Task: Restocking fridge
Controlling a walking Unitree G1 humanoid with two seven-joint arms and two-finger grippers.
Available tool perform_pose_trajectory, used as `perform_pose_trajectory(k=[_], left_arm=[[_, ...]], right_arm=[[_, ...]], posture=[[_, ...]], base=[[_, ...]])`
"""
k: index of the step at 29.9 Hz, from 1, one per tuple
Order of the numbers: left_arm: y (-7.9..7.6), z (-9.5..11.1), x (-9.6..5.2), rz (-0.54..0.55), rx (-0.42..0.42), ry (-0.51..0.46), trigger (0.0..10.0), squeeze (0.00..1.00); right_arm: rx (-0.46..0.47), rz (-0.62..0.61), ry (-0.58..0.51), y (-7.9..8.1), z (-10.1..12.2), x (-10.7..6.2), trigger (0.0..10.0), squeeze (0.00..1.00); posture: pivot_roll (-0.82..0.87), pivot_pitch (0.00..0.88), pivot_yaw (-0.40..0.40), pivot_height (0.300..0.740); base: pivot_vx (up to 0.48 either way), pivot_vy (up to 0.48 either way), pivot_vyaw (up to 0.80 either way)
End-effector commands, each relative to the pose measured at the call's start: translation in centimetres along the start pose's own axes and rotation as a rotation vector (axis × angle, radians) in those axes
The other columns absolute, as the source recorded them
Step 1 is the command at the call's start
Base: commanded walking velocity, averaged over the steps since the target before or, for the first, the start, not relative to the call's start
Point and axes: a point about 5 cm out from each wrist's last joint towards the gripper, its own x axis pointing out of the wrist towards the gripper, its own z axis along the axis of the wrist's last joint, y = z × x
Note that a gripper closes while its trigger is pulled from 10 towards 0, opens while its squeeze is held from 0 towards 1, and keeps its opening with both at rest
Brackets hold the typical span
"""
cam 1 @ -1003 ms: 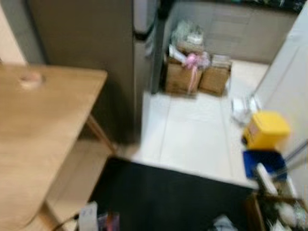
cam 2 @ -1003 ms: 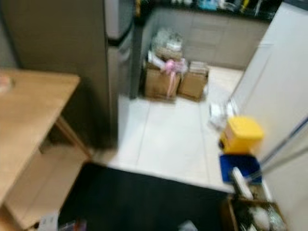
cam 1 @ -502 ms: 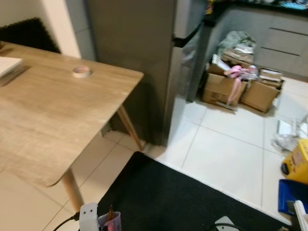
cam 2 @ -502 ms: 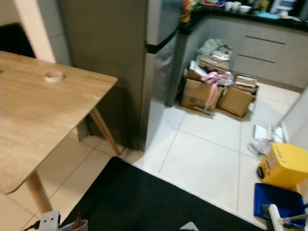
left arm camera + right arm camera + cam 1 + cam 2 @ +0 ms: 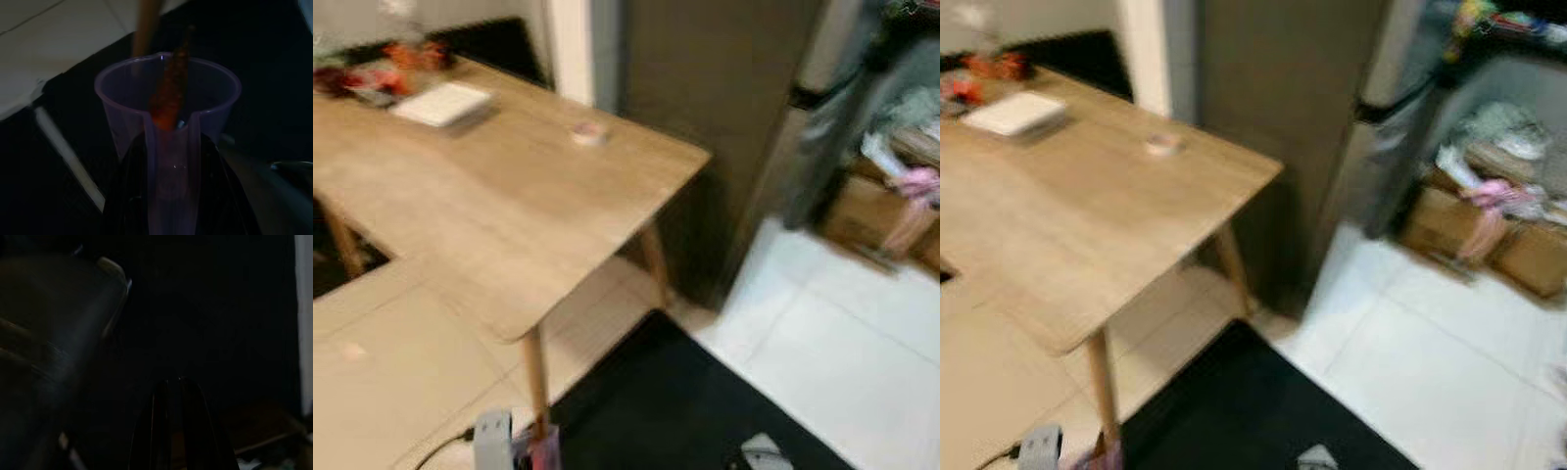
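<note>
My left gripper [image 5: 171,161] is shut on a clear purple cup [image 5: 122,98] that holds an orange carrot [image 5: 168,95]. The cup's rim [image 5: 544,451] shows at the bottom edge of the left eye view, low over the floor near a table leg [image 5: 536,370]. The tall grey fridge [image 5: 715,108] stands ahead to the right, beyond the table's corner, its doors closed. In the dark right wrist view my right gripper [image 5: 172,389] has its black fingers together with nothing between them.
A wooden table [image 5: 489,206] lies left and ahead, carrying a tape roll [image 5: 589,132], a flat white box [image 5: 443,102] and red items [image 5: 372,73]. A black mat [image 5: 685,411] lies underfoot. Cardboard boxes [image 5: 1459,220] stand right of the fridge on white tiles.
The camera has swung left: the table now takes up most of the view, and the fridge and boxes slid right. The yellow and blue items have left the picture. The cup stays held.
</note>
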Motion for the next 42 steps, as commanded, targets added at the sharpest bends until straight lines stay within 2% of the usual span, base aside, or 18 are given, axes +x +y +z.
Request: perform_pose_trajectory(k=[1, 4, 17, 35, 42], left_arm=[[0.0, 0.5, 0.1, -0.015, 0.01, -0.002, 10.0, 0.0], [0.0, 0.6, 0.2, -0.018, 0.008, -0.006, 10.0, 0.0], [-2.1, 0.3, 0.5, -0.046, 0.007, -0.011, 10.0, 0.0], [-3.1, -1.0, 0.4, -0.058, 0.009, -0.001, 10.0, 0.0], [-3.9, -0.2, 0.7, -0.07, 0.017, -0.02, 10.0, 0.0]], right_arm=[[0.018, -0.002, 0.018, 0.0, -0.8, -0.1, 10.0, 0.0], [0.018, 0.0, 0.018, 0.1, -0.8, -0.1, 10.0, 0.0], [0.01, 0.008, 0.013, 0.1, -0.6, 0.0, 10.0, 0.0], [-0.009, 0.008, 0.019, 0.1, -0.6, -0.1, 10.0, 0.0], [-0.013, -0.001, 0.015, 0.0, -0.6, -0.1, 10.0, 0.0]], posture=[[0.06, 0.0, -0.074, 0.74], [0.05, 0.002, -0.072, 0.74], [0.06, 0.0, -0.072, 0.74], [0.05, 0.0, -0.073, 0.74], [0.05, 0.001, -0.072, 0.74]], base=[[0.0, -0.398, 0.0], [0.0, -0.418, 0.0], [0.0, -0.446, 0.0], [0.0, -0.442, 0.79], [0.0, -0.44, 0.79]])
